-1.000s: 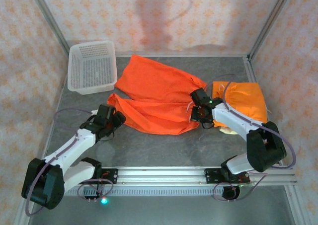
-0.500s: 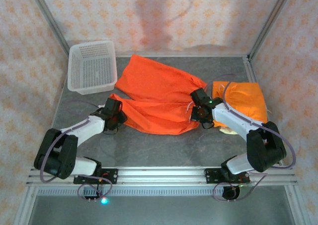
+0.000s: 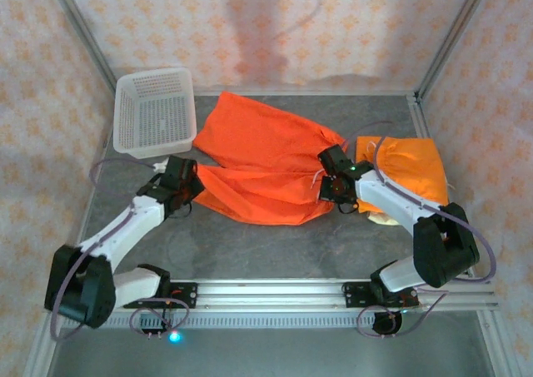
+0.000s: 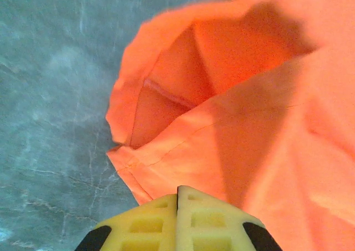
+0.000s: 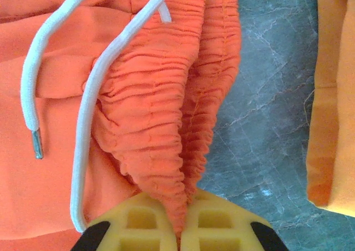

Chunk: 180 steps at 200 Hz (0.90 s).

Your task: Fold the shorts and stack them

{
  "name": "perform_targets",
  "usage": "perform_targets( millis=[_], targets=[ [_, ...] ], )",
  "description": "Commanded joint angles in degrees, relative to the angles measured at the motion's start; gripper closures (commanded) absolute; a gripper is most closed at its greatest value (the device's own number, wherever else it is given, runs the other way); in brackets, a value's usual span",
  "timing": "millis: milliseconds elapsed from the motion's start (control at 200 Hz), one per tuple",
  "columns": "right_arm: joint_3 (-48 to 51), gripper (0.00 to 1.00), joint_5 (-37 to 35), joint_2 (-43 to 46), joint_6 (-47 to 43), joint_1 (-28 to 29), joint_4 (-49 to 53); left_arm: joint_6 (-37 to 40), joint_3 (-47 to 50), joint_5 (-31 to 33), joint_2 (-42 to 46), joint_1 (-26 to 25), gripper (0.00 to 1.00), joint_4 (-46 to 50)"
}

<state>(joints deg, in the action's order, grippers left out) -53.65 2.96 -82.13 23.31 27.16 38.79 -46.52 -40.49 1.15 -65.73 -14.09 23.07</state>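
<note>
1. Left end effector (image 4: 177,189) is closed, holding nothing, just above the leg hem (image 4: 138,173) of the spread orange shorts (image 3: 258,156).
2. Right end effector (image 5: 178,206) is clamped on their waistband (image 5: 166,112), with the drawstring (image 5: 83,107) just ahead-left.
3. To fold cleanly, I'd lift both ends together, keeping the cloth taut over the desk (image 3: 275,244).
4. A folded pair (image 5: 333,96) lies farther right. No brand or writing is legible.

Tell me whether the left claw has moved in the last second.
Yes. The left claw moved closer to the white basket, ending at the orange shorts' hem.
</note>
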Motion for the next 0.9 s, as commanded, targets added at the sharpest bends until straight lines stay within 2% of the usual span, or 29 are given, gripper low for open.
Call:
perform_targets(
  millis=[0, 270, 565, 626, 721, 896],
  targets=[
    [-2.39, 1.0, -2.13, 1.84, -0.85, -0.41, 2.86, 2.22, -4.21, 5.92, 5.63, 0.63, 1.0, 10.79],
    [-3.83, 1.0, -0.86, 5.11, -0.33, -0.43, 4.59, 4.24, -12.78, 8.04, 13.29, 0.62, 1.0, 20.7],
    [-2.13, 1.0, 0.41, 6.07, 0.38, -0.43, 3.89, 2.48, -9.56, 5.06, 12.47, 0.62, 1.0, 18.46],
    [-1.84, 1.0, 0.8, 5.77, 0.5, -0.43, 3.59, 1.64, -7.36, 3.34, 10.97, 0.62, 0.82, 15.71],
    [-1.71, 1.0, 1.17, 5.38, 0.62, -0.43, 3.23, 0.62, -3.64, -0.74, 7.45, 0.57, 0.66, 9.72],
    [-1.45, 1.0, 1.11, 5.04, 0.64, -0.43, 2.85, 0.66, -1.4, -2.97, -1.0, 0.63, 0.62, 4.33]
  ],
)
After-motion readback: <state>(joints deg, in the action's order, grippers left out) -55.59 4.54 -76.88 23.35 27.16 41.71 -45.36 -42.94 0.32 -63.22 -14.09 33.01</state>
